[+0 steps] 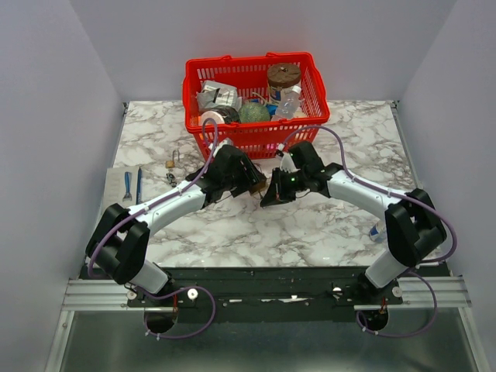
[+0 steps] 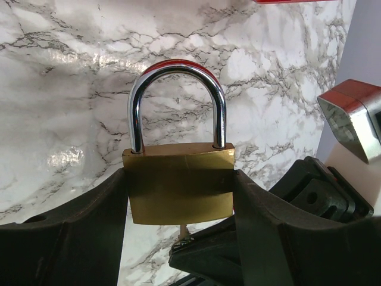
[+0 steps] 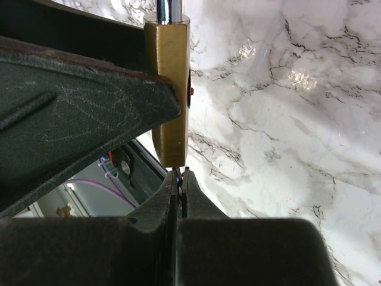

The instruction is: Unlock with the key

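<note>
A brass padlock [image 2: 178,185] with a steel shackle [image 2: 178,71] hangs above the marble table, clamped by its sides between the fingers of my left gripper [image 2: 178,199]. Both shackle legs sit in the body. The key [image 2: 183,229] stands in the lock's underside, only a short stub showing. My right gripper [image 3: 181,182] is shut on the key [image 3: 181,174] just below the padlock [image 3: 171,89]. From above, the left gripper [image 1: 256,180] and the right gripper [image 1: 273,192] meet tip to tip at mid-table, partly hiding the lock.
A red basket [image 1: 256,138] full of household items stands at the back centre, just behind both grippers. A small second padlock with keys [image 1: 170,165] and blue tools [image 1: 128,184] on a white sheet lie at the left.
</note>
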`<state>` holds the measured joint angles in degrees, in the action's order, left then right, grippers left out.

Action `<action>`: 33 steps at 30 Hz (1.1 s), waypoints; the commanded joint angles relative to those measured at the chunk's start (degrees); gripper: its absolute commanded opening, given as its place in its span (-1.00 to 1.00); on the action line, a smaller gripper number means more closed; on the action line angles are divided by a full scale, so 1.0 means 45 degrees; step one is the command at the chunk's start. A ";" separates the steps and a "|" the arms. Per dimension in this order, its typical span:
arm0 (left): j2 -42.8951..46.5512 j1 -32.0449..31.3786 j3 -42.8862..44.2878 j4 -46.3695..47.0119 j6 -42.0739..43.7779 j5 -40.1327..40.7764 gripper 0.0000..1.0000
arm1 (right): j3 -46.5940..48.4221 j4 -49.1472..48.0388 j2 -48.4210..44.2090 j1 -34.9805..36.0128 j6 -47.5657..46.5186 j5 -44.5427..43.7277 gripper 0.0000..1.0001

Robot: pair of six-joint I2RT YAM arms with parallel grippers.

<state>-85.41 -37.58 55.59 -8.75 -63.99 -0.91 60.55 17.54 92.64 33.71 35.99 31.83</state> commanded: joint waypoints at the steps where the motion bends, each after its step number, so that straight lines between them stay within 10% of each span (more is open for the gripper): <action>1: 0.0561 -0.0574 0.0302 0.0012 -0.0273 -0.1283 -1.00 | 0.0020 -0.2511 -0.0586 -0.0148 0.0128 -0.1156 -0.99; 33: 0.0658 -0.0711 0.0185 0.0012 -0.0410 -0.1303 -1.00 | -0.0214 -0.3586 -0.1192 -0.0148 0.0090 -0.2718 -0.99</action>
<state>-85.38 -37.76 55.61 -6.48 -64.90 0.03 58.52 12.99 90.24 33.98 37.52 27.33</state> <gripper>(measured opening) 0.690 0.072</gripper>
